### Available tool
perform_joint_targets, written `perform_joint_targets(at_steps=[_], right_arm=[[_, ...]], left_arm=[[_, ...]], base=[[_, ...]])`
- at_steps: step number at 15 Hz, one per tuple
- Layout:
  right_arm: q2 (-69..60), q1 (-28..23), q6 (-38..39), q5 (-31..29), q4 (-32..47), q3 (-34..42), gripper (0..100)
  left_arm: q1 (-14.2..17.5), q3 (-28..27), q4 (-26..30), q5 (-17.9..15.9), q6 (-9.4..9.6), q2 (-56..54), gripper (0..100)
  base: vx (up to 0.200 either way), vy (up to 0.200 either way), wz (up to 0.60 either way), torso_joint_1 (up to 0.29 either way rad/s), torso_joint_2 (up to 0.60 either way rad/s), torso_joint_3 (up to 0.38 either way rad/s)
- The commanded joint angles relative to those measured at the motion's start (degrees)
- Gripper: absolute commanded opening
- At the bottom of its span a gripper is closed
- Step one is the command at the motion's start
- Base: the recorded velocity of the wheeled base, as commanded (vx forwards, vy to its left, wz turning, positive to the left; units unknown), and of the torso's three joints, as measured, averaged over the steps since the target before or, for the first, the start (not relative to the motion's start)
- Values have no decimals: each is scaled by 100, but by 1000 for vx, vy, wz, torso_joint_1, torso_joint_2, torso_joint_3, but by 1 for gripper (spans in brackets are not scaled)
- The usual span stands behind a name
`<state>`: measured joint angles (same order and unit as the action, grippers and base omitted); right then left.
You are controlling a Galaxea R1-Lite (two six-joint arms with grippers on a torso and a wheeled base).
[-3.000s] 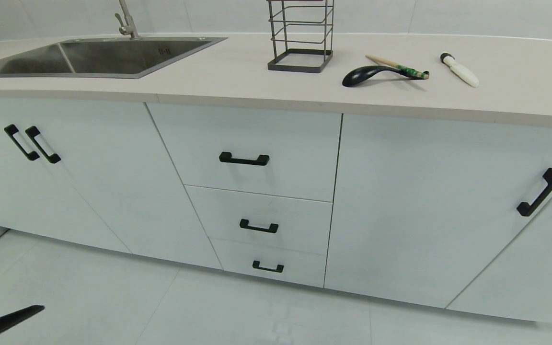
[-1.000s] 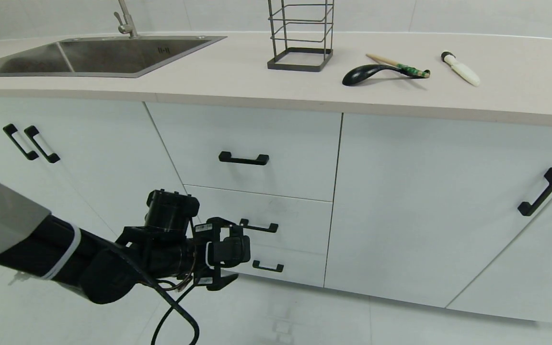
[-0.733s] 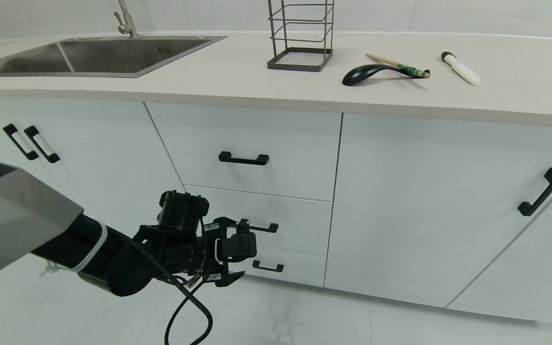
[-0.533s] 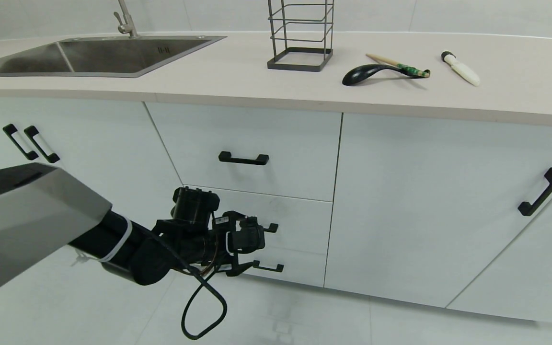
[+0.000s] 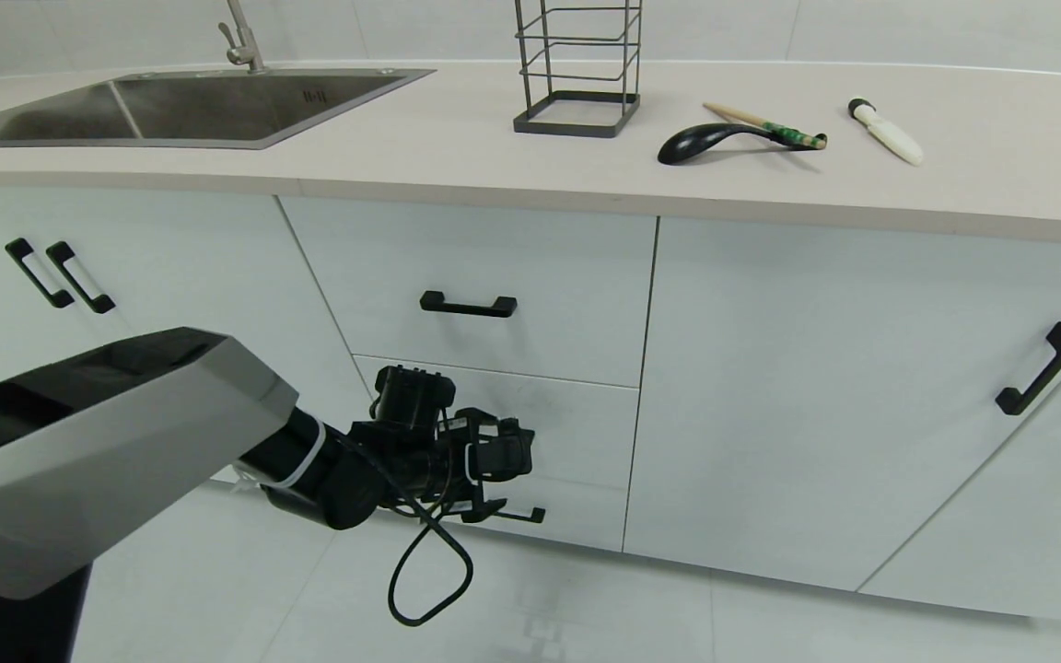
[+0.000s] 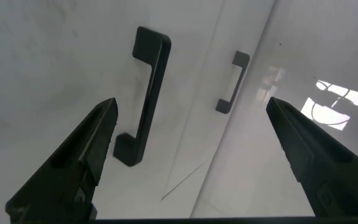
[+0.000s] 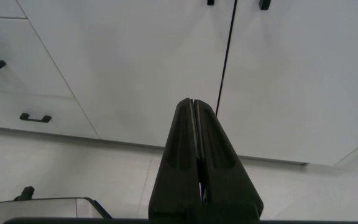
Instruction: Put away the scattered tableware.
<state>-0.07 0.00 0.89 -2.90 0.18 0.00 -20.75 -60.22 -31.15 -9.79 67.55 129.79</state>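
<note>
left hand (image 5: 505, 468) spread wide at the middle drawer's black bar handle (image 6: 145, 93); right hand (image 7: 193, 109) clenched. black curved spoon (image 5: 692, 143), green-banded wooden chopsticks (image 5: 765, 124) and white black-tipped utensil (image 5: 890, 140) lie on the beige counter (image 5: 402, 147).

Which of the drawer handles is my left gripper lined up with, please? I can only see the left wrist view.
Observer: In the head view, your left gripper is in front of the middle drawer of a stack of three. It covers that drawer's handle, and the bottom drawer's handle is just beneath it.
Operator: Thank you. Where is the tableware that we have to put away?
Observer: It lies up on the countertop, to the right of the wire rack. There is a black spoon with chopsticks against its handle, and a white utensil farther right.
</note>
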Motion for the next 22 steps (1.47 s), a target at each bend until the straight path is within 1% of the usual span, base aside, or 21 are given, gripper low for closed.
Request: perform_joint_targets(at_steps=[1, 7, 13, 15, 18, 19, 20, 21, 22], right_arm=[[7, 0, -1, 0, -1, 0, 0], [7, 0, -1, 0, -1, 0, 0], [7, 0, -1, 0, -1, 0, 0], [7, 0, -1, 0, -1, 0, 0], [7, 0, -1, 0, -1, 0, 0], [7, 0, -1, 0, -1, 0, 0], [7, 0, -1, 0, -1, 0, 0], [7, 0, -1, 0, -1, 0, 0], [7, 0, -1, 0, -1, 0, 0]], left_arm=[[-8, -130, -5, 3, -5, 222, 100], [-26, -174, -120, 12, -22, 310, 100], [-35, -429, -120, 12, -31, 582, 100], [-43, -429, -102, 12, -31, 661, 100], [-245, -288, -67, 3, -40, 732, 100], [-281, -174, -67, 3, -93, 688, 100], [-289, -42, -67, 3, -137, 609, 100], [-289, 54, -76, 3, -145, 538, 100], [-281, 274, -102, 12, -145, 406, 100]], base=[[0, 0, 0, 0, 0, 0], [0, 0, 0, 0, 0, 0], [0, 0, 0, 0, 0, 0], [0, 0, 0, 0, 0, 0], [0, 0, 0, 0, 0, 0], [0, 0, 0, 0, 0, 0], [0, 0, 0, 0, 0, 0], [0, 0, 0, 0, 0, 0], [0, 0, 0, 0, 0, 0]])
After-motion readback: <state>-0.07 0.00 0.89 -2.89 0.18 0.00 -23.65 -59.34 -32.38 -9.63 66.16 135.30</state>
